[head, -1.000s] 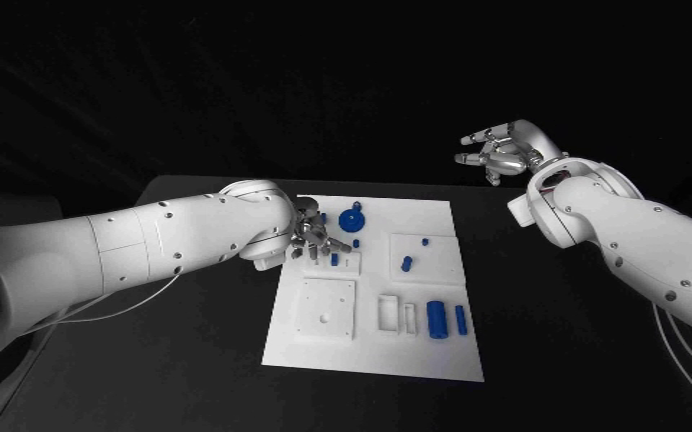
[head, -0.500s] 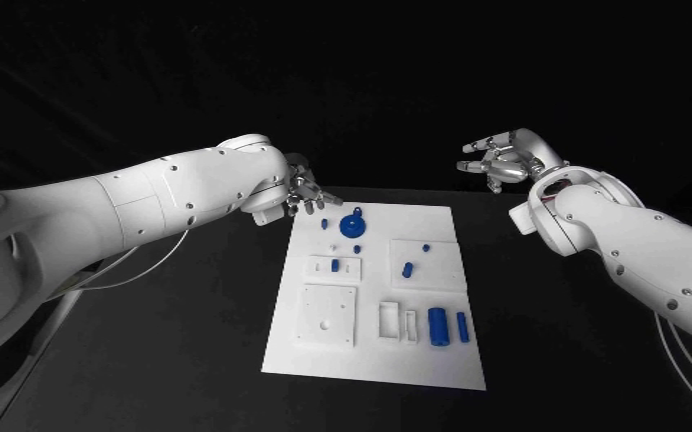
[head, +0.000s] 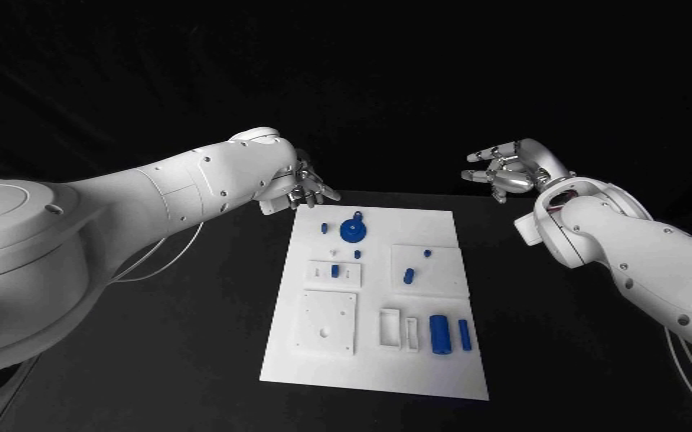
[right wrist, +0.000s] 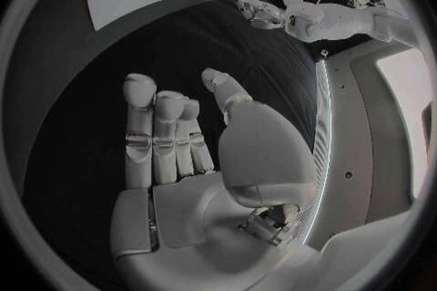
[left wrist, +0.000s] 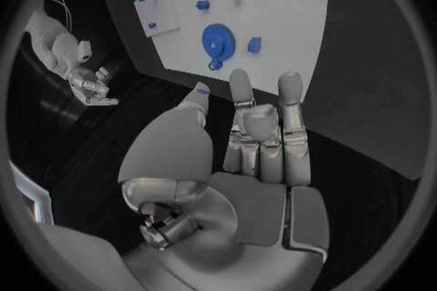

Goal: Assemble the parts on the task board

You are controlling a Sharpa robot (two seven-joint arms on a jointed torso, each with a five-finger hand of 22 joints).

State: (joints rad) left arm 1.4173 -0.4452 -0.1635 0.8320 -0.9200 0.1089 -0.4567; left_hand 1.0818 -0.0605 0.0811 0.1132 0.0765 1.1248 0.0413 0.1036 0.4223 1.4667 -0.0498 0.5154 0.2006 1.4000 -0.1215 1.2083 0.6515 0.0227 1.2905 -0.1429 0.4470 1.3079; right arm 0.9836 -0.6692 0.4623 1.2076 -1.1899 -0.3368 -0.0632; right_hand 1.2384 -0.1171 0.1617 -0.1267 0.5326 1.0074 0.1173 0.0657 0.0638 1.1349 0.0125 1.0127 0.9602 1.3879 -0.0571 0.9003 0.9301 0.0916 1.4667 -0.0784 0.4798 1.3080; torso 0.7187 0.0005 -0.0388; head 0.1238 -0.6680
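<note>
task board (head: 378, 297) lies mid-table (head: 188, 352); left hand (head: 303, 188) near its far-left corner, right hand (head: 505, 170) seemingly beyond its far-right.

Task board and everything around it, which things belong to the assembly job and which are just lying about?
Part of the job:
task board
blue disc-shaped part
small blue part
two blue cylinders near the board's front edge
left robot hand, holding nothing
right robot hand, holding nothing

Just there:
black table
cable under the left arm

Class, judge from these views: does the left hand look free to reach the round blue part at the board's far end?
Probably yes: the left hand is empty, and nothing lies between it and the round blue part.
</note>
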